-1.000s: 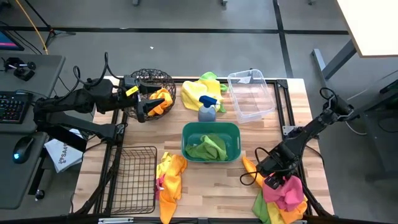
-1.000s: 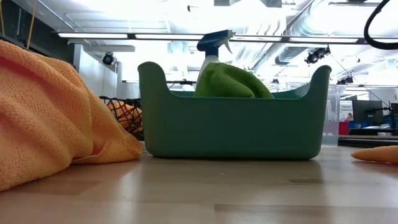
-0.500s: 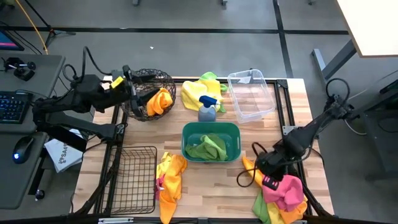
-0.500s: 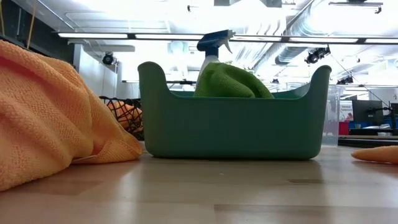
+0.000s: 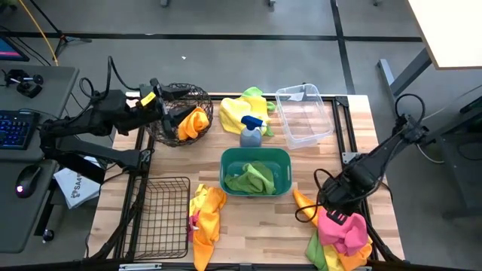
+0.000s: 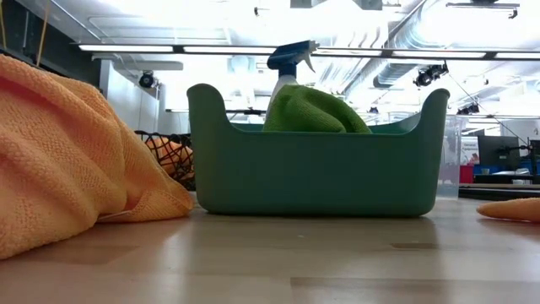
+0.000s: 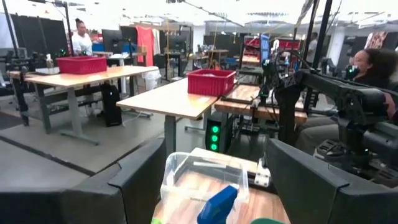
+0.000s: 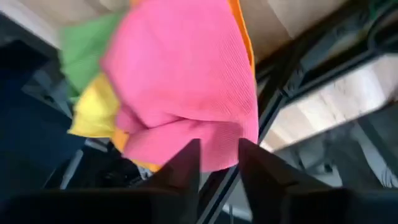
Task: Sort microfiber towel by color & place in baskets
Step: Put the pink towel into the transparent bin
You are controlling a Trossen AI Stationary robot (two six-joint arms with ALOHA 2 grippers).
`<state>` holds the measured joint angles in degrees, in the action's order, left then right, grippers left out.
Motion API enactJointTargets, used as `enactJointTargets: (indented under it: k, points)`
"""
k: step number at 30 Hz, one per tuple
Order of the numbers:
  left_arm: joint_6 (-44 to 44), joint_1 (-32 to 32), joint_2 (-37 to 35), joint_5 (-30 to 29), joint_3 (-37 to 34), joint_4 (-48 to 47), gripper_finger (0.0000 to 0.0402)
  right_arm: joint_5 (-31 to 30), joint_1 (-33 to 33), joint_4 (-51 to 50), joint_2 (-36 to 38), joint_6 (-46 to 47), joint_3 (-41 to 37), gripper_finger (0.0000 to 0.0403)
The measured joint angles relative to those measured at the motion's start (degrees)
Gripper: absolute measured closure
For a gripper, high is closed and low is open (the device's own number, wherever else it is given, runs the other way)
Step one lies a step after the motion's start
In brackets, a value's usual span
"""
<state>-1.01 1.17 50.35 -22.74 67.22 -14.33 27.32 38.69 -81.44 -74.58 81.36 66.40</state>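
- We see the right gripper (image 5: 340,216) over the crumpled pink microfiber towel (image 5: 345,232) on the near-right pile, fingers (image 8: 183,163) slightly parted, grasping nothing.
- Left gripper (image 5: 167,113) released, beside the round dark wire basket (image 5: 183,94).
- Risk: we judge it pinches the yellow cloth (image 8: 93,113) underneath too.

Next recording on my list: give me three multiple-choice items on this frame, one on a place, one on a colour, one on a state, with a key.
1. Where is the spray bottle?
A. in the clear plastic bin
B. on the table between the yellow towels and the teal tub
C. in the rectangular wire basket

2. What colour is the towel in the teal tub?
A. green
B. pink
C. orange

3. What is the state of the clear plastic bin?
A. full of towels
B. tipped over
C. upright, no towels in it

Key: 1 B, the high view shows it standing just behind the tub. 2 A, a green towel lies in it. 3 C, its bottom shows bare.
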Motion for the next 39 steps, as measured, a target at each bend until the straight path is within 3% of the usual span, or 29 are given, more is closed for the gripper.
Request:
enactJointTargets:
  k: [6,10,21,26,33,39]
  points:
    - [-1.34,0.0,0.0,0.09,0.0,-1.07,0.0138,5.99,3.25,0.94,0.05,5.25,-7.49,0.0191]
    - [-1.71,0.0,0.01,1.55,0.0,-1.09,0.0138,10.51,5.09,4.63,0.08,9.71,-12.51,0.015]
    - [-1.8,0.0,0.0,2.74,-0.01,-1.09,0.0138,11.68,6.89,19.49,0.06,16.31,-18.66,0.0138]
    - [-1.8,0.0,0.0,2.56,-0.02,-1.0,0.0138,10.15,6.85,19.51,0.06,16.25,-17.03,0.0198]
    - [-1.8,0.0,0.0,1.92,-0.02,-0.85,0.0138,8.21,6.85,17.9,0.06,15.16,-13.58,0.0386]
    - [-1.67,0.0,0.02,1.19,-0.07,1.79,0.0138,2.24,5.08,13.16,0.04,11.69,-5.61,0.0398]
